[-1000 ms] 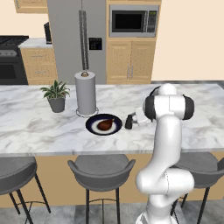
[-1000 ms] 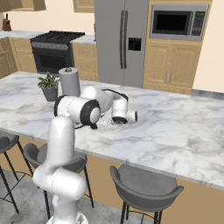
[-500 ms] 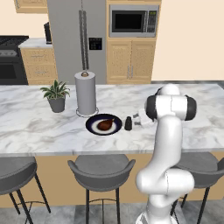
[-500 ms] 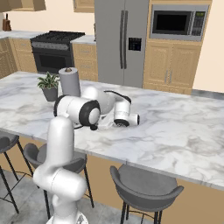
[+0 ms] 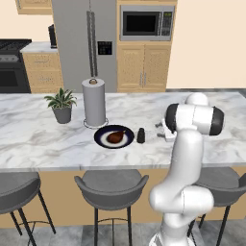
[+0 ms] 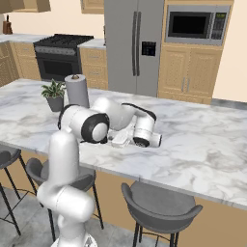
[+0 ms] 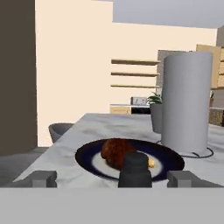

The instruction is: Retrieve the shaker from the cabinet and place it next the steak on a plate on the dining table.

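The small dark shaker (image 5: 141, 135) stands upright on the marble dining table (image 5: 38, 139), just right of the dark-rimmed plate (image 5: 103, 139). The reddish-brown steak (image 5: 115, 137) lies on that plate. My gripper (image 5: 161, 130) hovers low over the table a short way right of the shaker, open and holding nothing. In the hand view the shaker (image 7: 134, 170) stands free between and beyond the two fingertips (image 7: 43, 178). Behind it are the steak (image 7: 116, 152) and the plate (image 7: 87, 154). My gripper (image 7: 112, 178) touches none of them. In the right base view my arm hides the shaker.
A tall white paper towel roll (image 5: 93, 102) stands just behind the plate, with a potted plant (image 5: 61, 103) to its left. Grey stools (image 5: 111, 185) line the table's near side. Tan cabinets (image 5: 144, 72), a fridge and a microwave stand along the back wall.
My open gripper has drawn back to the right, away from the shaker. The shaker stays standing beside the plate.
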